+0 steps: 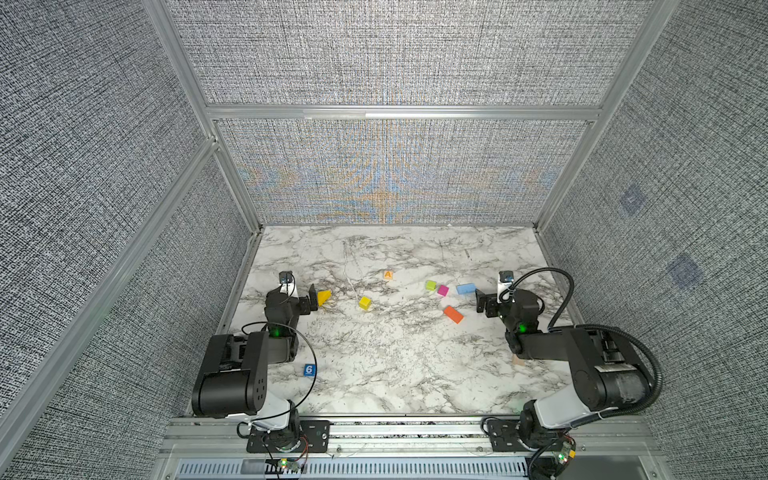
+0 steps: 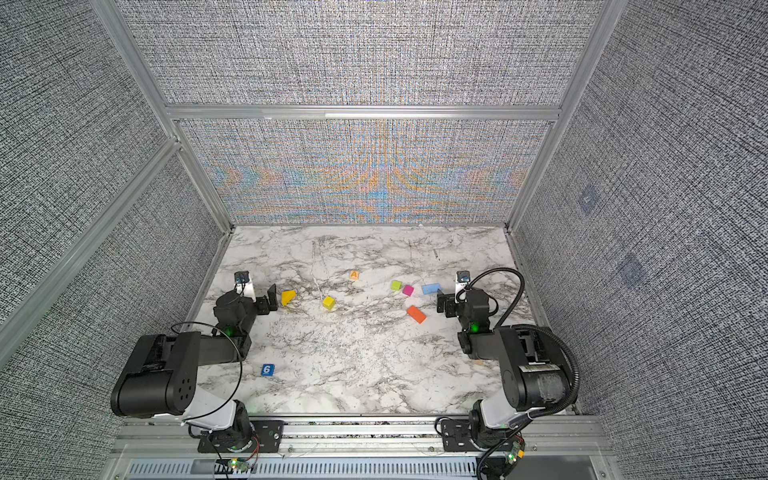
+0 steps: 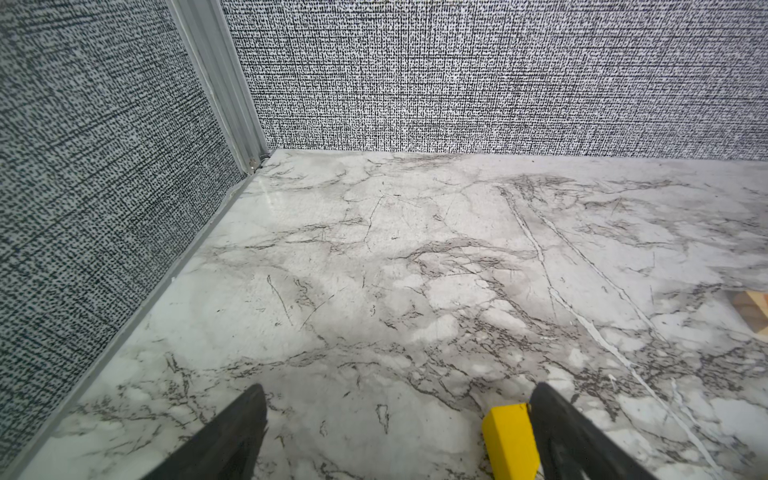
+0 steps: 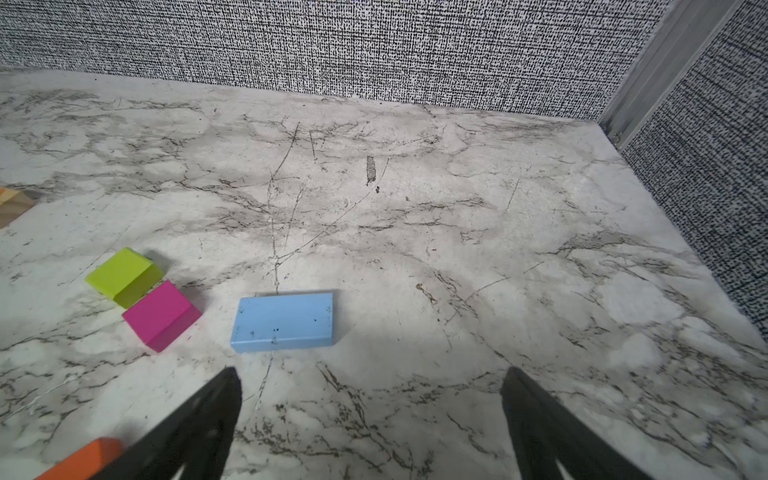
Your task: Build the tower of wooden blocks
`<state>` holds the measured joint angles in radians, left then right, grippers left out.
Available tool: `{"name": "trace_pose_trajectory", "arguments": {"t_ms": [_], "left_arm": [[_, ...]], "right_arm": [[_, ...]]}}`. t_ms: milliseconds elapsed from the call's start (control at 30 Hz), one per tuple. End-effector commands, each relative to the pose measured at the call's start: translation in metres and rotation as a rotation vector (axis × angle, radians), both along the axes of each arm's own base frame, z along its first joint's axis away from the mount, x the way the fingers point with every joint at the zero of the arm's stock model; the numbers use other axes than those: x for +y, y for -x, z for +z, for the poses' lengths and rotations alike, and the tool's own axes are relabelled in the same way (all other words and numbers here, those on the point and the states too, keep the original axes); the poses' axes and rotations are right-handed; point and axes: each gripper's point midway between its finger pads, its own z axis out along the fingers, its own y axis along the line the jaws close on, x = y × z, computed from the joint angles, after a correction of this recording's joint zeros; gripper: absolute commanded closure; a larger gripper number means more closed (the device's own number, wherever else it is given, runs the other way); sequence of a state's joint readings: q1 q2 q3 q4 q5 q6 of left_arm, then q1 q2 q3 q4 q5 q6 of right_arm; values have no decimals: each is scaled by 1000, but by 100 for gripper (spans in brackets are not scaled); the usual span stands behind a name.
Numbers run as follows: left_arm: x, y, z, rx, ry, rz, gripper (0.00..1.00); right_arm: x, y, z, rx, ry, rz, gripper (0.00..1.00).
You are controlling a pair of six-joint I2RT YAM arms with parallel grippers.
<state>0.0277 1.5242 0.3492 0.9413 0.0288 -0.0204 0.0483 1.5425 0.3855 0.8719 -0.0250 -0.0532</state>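
Observation:
The wood blocks lie singly on the marble table; no tower shows in any view. My left gripper (image 1: 311, 297) (image 3: 400, 388) is open, and the yellow wedge (image 1: 324, 297) (image 3: 509, 440) lies on the table below its raised fingers. My right gripper (image 1: 481, 301) (image 4: 370, 370) is open and empty, just short of the blue slab (image 1: 466, 288) (image 4: 282, 322). Beside the slab sit the magenta cube (image 4: 160, 313) and lime cube (image 4: 122, 274). The orange slab (image 1: 453, 314), yellow cube (image 1: 365, 303) and "A" cube (image 1: 388, 274) lie mid-table. The blue "6" cube (image 1: 308, 369) is near the left arm.
A plain plank (image 1: 518, 360) peeks out from under the right arm. Grey textured walls with aluminium posts (image 1: 232, 174) close in the table on three sides. The arm bases sit on a rail (image 1: 407, 432) at the front edge.

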Motion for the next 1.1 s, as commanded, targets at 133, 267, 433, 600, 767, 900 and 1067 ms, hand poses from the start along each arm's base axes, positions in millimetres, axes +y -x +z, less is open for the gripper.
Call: {"name": "trace_pose_trajectory", "arguments": {"t_ms": [133,267,433,600,767,900,1067], "left_arm": [[1,-1,0,-1,4,6,1],[1,-2,0,5,6,6,1],[13,1,6,-12,0,80,1],[13,5,33,-2,-25,97,1],[33,12,99,35,-67,208,1],[30,20,146,67,-14,205,1],[5,33,195,160,195,190,1]], "right_arm": [[-2,-2,3,-7,-7,-14,1],[-7,-2,4,-12,0,-48,1],[-30,11,36,-30,5,-191,1],[-36,20,62,62,-58,-261,1],[-37,36,87,115,-130,-296,1],[-22,44,109,97,-201,-225,1],[11,41,133,184,-279,-72,2]]}}
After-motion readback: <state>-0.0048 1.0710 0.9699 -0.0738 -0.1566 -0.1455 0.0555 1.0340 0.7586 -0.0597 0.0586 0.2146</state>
